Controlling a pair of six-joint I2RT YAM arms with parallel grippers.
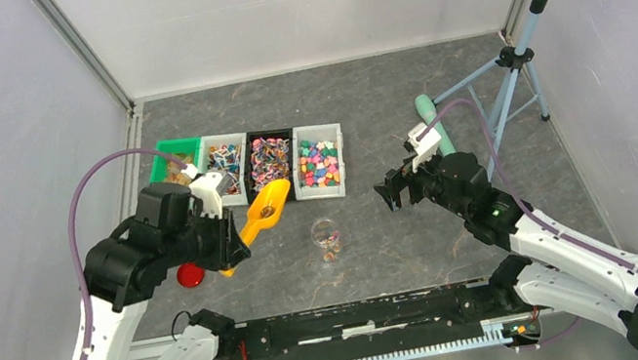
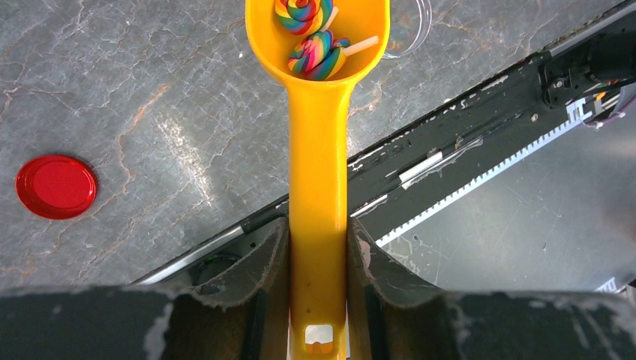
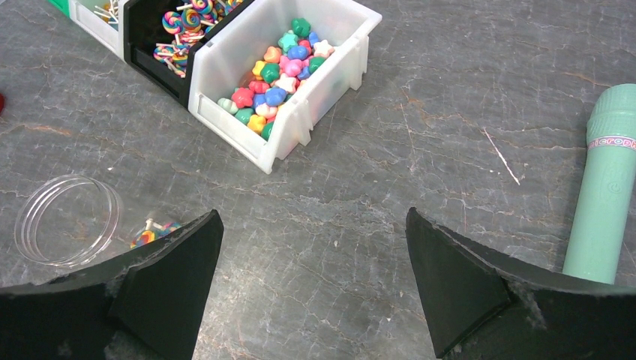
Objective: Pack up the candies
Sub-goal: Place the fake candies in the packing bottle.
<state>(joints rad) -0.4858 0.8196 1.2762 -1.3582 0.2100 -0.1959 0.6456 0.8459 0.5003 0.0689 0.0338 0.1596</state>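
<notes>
Steadiness is what this step wants, by my reckoning: the left gripper point(image 2: 317, 229) is clamped narrow around the handle of the orange scoop point(image 2: 318, 165), and two rainbow swirl lollipops point(image 2: 315, 45) lie loose in its bowl, so the load has to go level across to the clear jar point(image 1: 326, 235), which stands on the table a little to the right of the scoop. I would bring the lip of the scoop right over the mouth before tipping, and tip slowly, because the jar mouth looks hardly wider than the scoop's bowl and the lollipop sticks could lodge across the rim. The jar also looks light enough to be knocked over. The right gripper point(image 3: 312, 217) hangs wide open and empty close by, on the jar's other side, and might well steady it. A bit of colour shows low at the jar, though I cannot tell whether it lies inside or just beside it. The rest of the candies sit in a row of bins beyond: more striped swirls on white sticks in the black bin point(image 1: 251, 142), and glossy star-shaped sweets point(image 3: 281, 71) in pink, green, blue and yellow in the white bin point(image 3: 300, 127). The red lid point(image 2: 56, 186) lies flat beside the left arm, well apart from the jar.
</notes>
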